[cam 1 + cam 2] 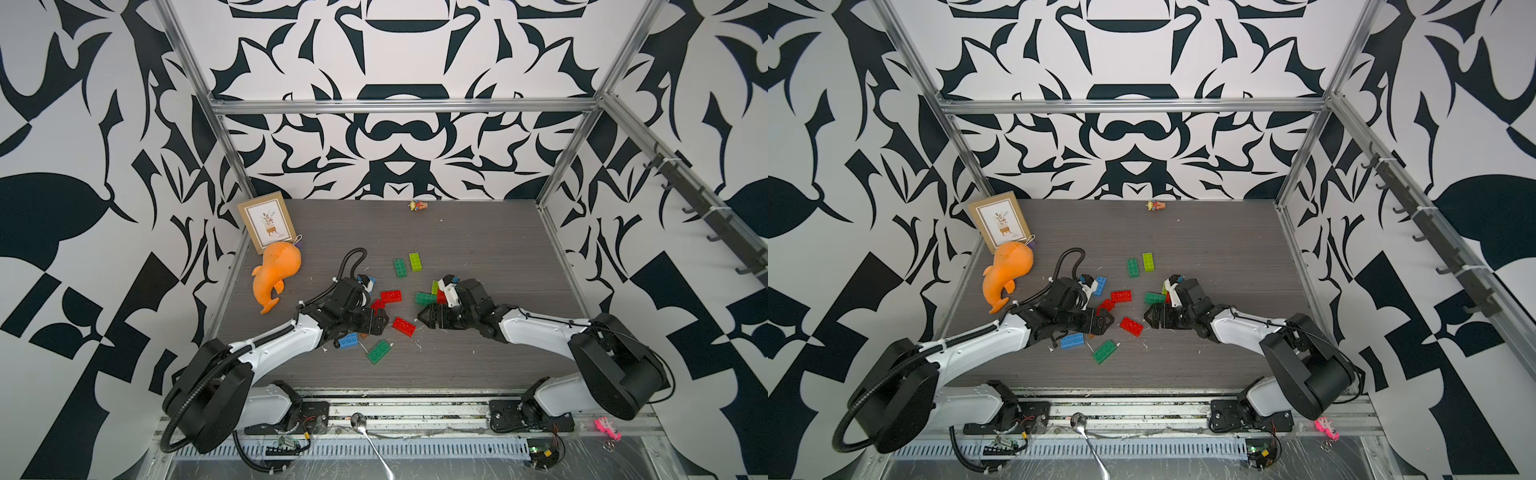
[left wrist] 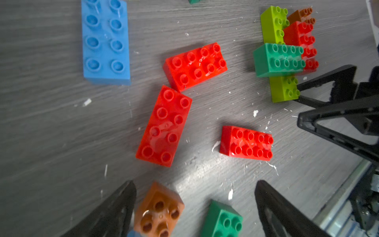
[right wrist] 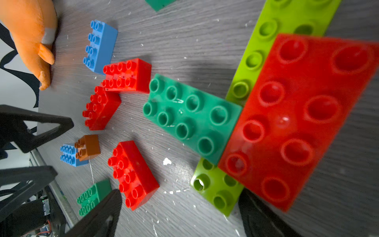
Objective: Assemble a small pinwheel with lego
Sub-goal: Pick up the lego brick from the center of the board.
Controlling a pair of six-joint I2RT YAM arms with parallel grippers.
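A partly built cluster of chunky studded plastic bricks (image 1: 427, 296) is sitting near the middle of the grey wood-grain tabletop (image 1: 478, 249). In the left wrist view, a dark green oblong brick (image 2: 279, 59) is lying across a long lime piece (image 2: 273, 22). A red oblong brick (image 2: 303, 41) is sitting against the green one, and a small square orange brick (image 2: 300, 14) is showing behind. The right gripper (image 1: 424, 316) is hanging just beside this cluster, jaws spread wide with nothing between them. The left gripper (image 2: 195, 183) is facing it, likewise spread and empty, with one black finger (image 2: 114, 207) standing just beside a second small orange brick (image 2: 159, 211). Three loose red bricks (image 2: 164, 127) are lying between the arms. A blue brick (image 1: 348, 341) and a green brick (image 1: 379, 351) are lying nearer the front. An orange plush whale (image 1: 276, 274) is resting by the left wall.
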